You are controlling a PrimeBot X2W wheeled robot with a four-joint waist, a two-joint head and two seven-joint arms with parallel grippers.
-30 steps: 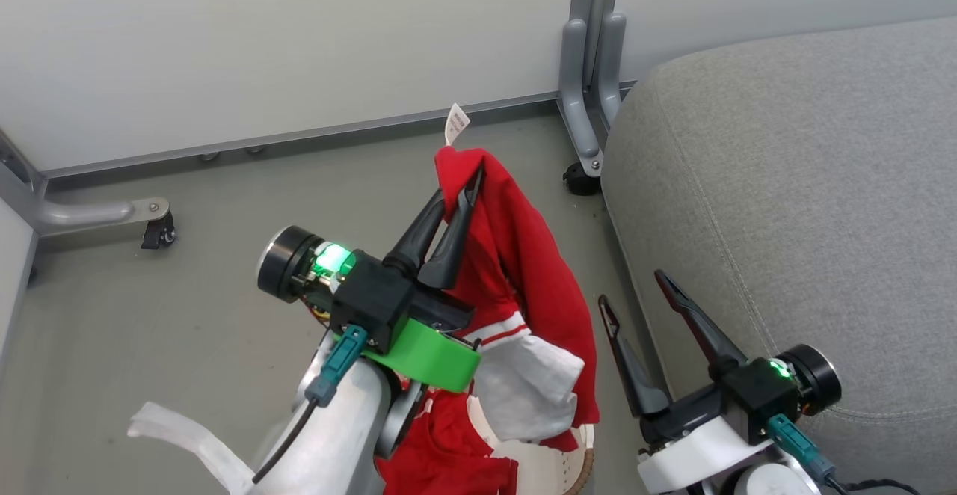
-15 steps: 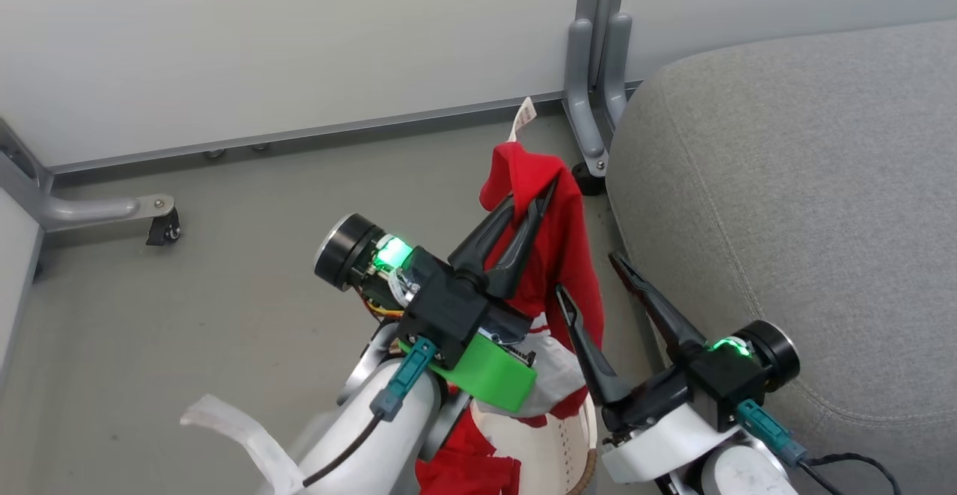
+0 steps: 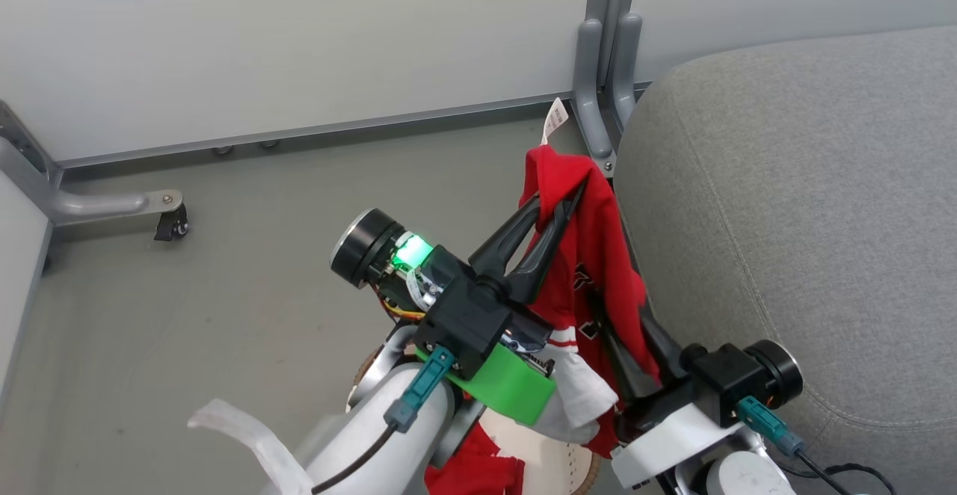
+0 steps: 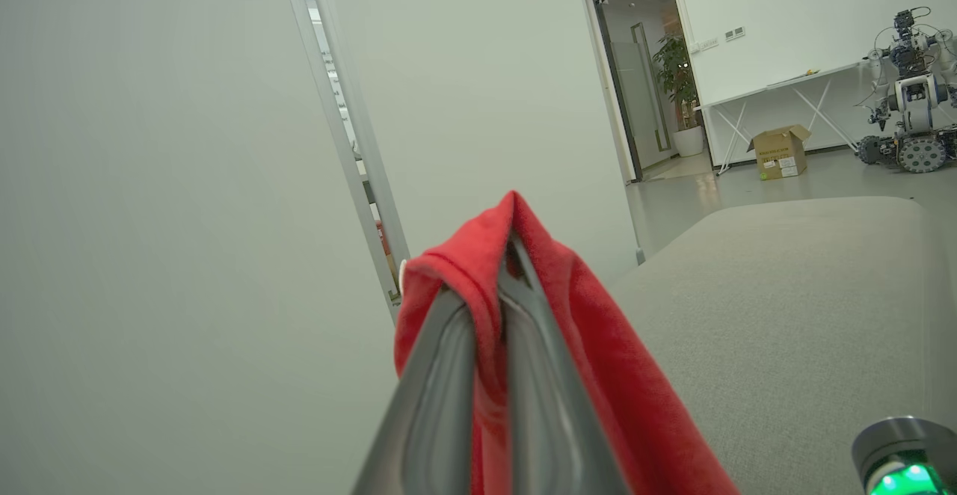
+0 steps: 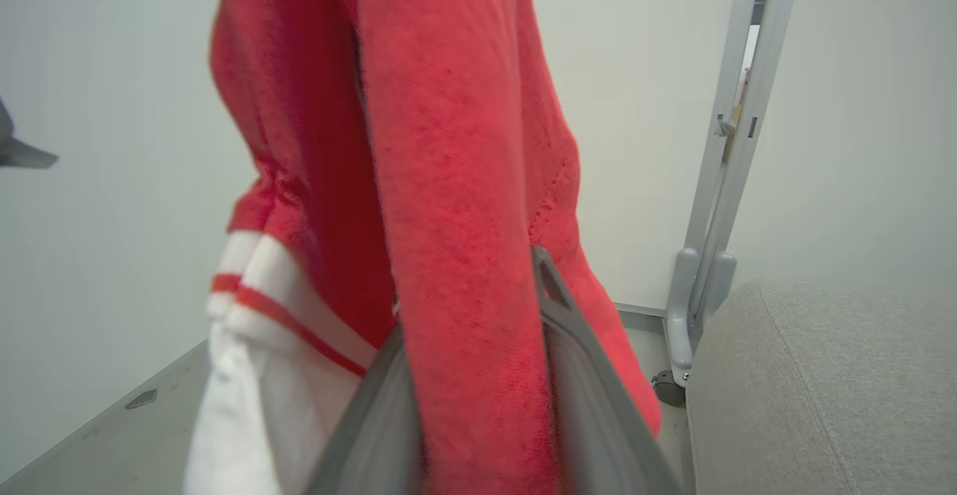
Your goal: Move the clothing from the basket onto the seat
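my left end effector pinches the clothing at its top; my right end effector stands spread around the hanging fold. the clothing hangs above the basket, just beside the seat.

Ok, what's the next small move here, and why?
Probably close the right gripper on the hanging fold between its fingers; whether it's already clamped isn't clear. The left gripper pinches the clothing at the top, its white hem dangling over the basket, beside the seat.
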